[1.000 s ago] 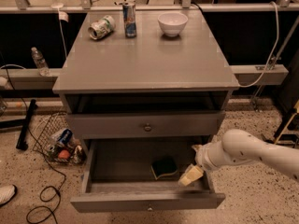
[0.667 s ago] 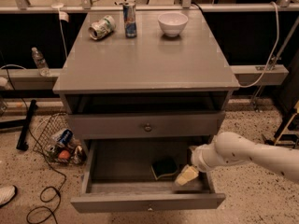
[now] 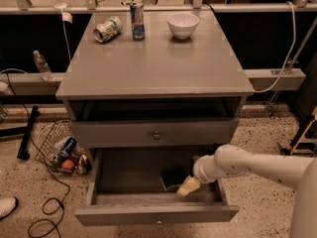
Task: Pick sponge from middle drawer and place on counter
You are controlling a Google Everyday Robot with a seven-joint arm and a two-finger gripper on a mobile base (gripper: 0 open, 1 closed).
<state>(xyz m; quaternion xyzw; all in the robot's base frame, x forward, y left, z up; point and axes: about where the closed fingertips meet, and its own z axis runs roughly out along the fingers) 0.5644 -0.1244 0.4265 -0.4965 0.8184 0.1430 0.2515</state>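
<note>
Sponge (image 3: 173,178) shows as a dark squarish patch in the middle drawer (image 3: 129,175); my tool (image 3: 188,186) hangs just right of it, spread or pressed I cannot tell.

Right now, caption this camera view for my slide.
Gripper inside the open middle drawer, beside the sponge, below the counter.

gripper (image 3: 188,186) | edged left within middle drawer (image 3: 153,214) | now just beside sponge (image 3: 172,177), gap narrowed
</note>
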